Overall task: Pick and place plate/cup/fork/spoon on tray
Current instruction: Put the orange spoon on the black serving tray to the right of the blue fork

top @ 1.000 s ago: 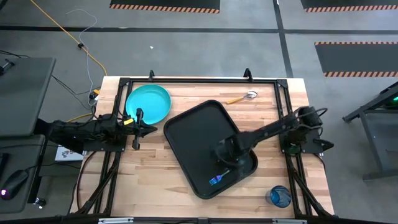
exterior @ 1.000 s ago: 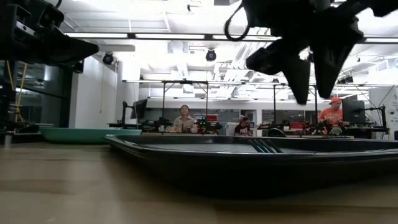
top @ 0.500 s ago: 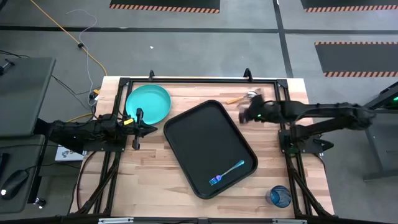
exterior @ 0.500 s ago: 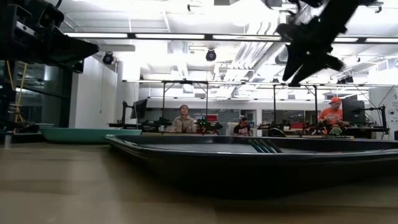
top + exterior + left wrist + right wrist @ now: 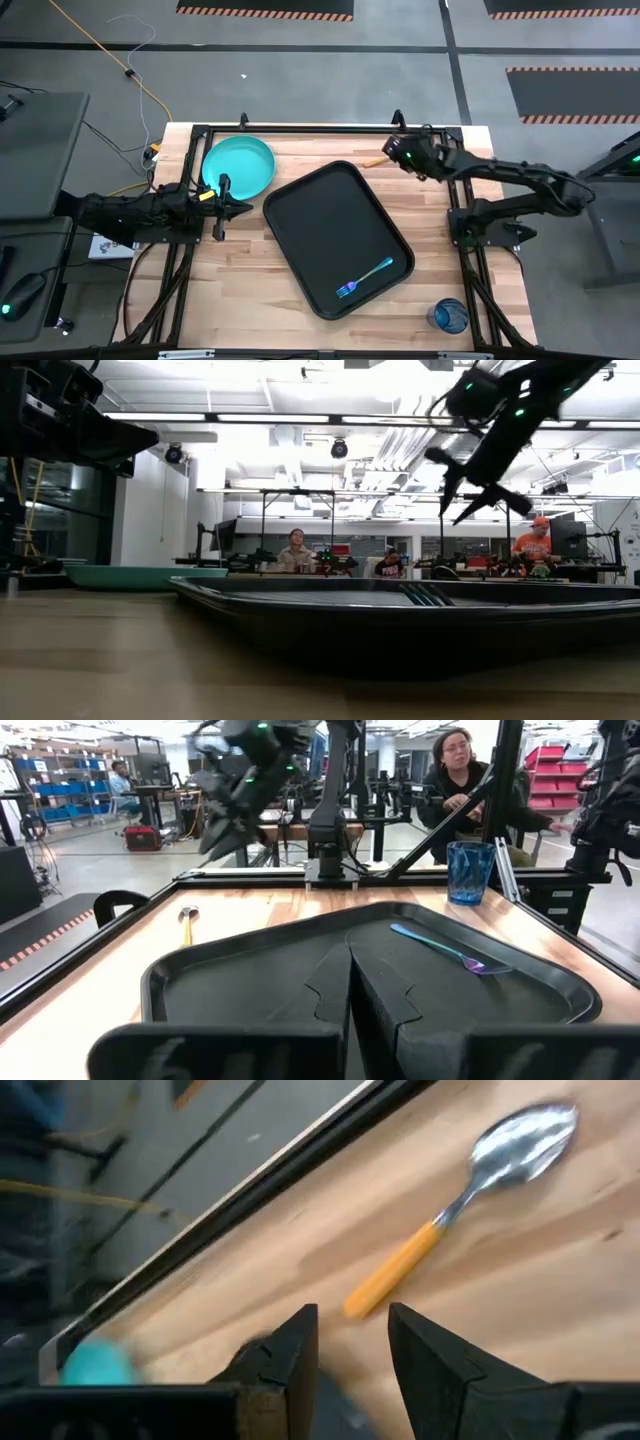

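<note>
The orange-handled spoon [image 5: 470, 1190] lies flat on the table at its far right; in the high view only its handle [image 5: 375, 161] shows. My right gripper [image 5: 352, 1325] hangs open above it, fingers to either side of the handle's free end, touching nothing. The blue fork [image 5: 365, 278] lies in the black tray [image 5: 300, 215], near its near right corner. The turquoise plate [image 5: 238, 167] lies flat at the far left. The blue cup [image 5: 448, 316] stands at the near right corner. My left gripper [image 5: 222, 197] waits, shut, beside the plate.
A black frame rail [image 5: 320, 130] runs along the table's far edge, just behind the spoon. Bare wood lies between the tray and the table's right edge [image 5: 440, 250]. People sit at benches in the room beyond [image 5: 295, 550].
My right gripper has risen from over the tray's near right part, by the fork, and swung toward the table's far right corner; it now hangs over the spoon. The fork stays lying in the tray.
</note>
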